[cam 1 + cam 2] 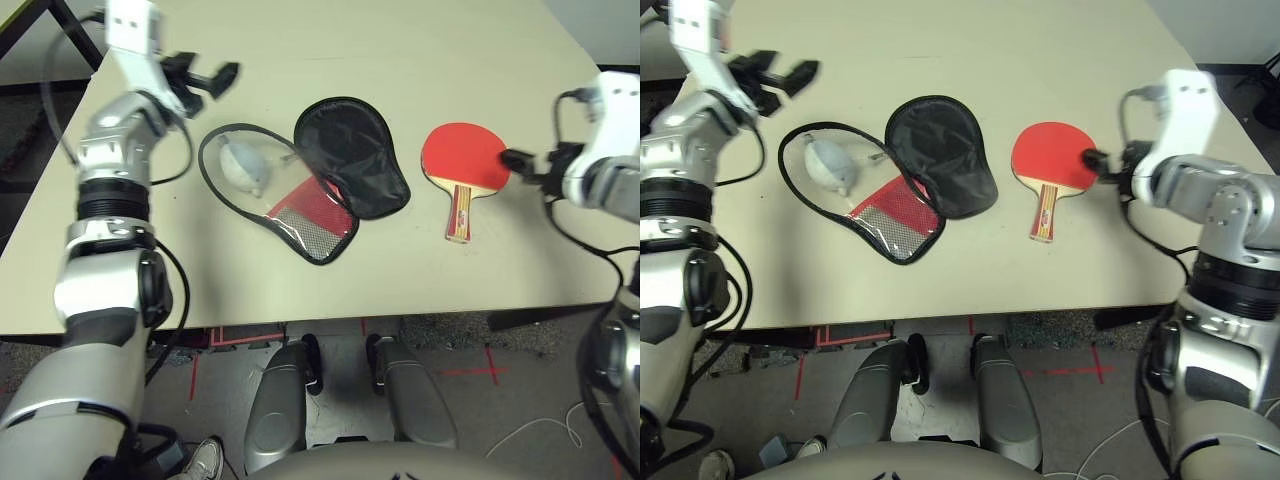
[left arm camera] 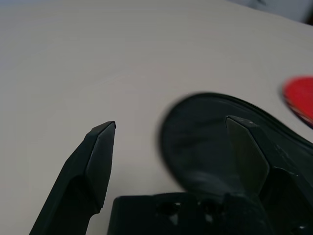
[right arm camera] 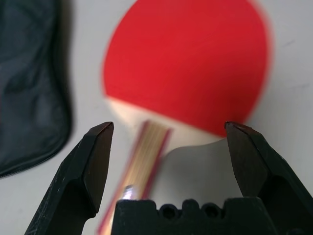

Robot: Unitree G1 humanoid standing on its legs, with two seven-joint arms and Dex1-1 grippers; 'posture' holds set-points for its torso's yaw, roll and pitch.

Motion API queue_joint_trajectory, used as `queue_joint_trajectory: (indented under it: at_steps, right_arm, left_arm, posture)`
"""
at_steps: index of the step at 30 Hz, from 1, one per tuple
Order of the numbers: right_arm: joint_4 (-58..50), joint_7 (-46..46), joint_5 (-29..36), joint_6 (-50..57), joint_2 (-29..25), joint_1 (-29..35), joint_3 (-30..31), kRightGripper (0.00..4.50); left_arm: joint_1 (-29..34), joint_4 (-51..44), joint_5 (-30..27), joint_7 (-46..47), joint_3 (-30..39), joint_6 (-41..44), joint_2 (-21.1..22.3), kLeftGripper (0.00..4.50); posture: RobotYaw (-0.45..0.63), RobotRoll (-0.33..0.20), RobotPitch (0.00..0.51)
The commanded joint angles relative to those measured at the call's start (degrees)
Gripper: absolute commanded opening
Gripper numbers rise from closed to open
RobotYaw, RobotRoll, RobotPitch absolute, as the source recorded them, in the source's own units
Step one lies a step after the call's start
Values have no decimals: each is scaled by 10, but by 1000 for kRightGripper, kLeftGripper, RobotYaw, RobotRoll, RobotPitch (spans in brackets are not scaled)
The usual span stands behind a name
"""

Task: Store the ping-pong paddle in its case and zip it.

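The ping-pong paddle (image 1: 463,158) lies flat on the beige table, red face up, its striped wooden handle pointing toward me. Left of it the case (image 1: 350,155) lies unzipped, black lining flap up, with the red half and its mesh pocket (image 1: 312,218) spread beneath. My right gripper (image 1: 520,168) hovers open at the paddle's right edge, and in the right wrist view its fingers (image 3: 98,156) straddle the spot where the handle meets the paddle (image 3: 186,63). My left gripper (image 1: 212,80) hangs open above the table, back and left of the case (image 2: 205,142), holding nothing.
A pale grey oval pouch (image 1: 245,163) lies inside the case's black trim loop (image 1: 215,190). The table's front edge (image 1: 400,315) runs just past the case and the paddle's handle. Bare tabletop (image 1: 400,50) stretches behind them.
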Motion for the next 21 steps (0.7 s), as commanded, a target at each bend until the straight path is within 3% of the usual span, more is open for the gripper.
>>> queue_joint_trajectory:
  at_steps: [1, 13, 21]
  right_arm:
    - [-22, -40, 8, 12, 27, 16, 4, 4485]
    - [28, -89, 33, 12, 0, 4, 28, 4485]
    - [31, -146, 73, 12, 43, 22, 31, 4485]
  left_arm:
    - [27, -46, 5, -38, -42, 25, -25, 4500]
    - [74, -132, 7, -108, -129, 50, -86, 4500]
    - [87, -169, 3, -106, -141, 72, -100, 4500]
  posture:
    - [-106, 0, 223]
    - [-96, 0, 243]
    - [-75, 0, 252]
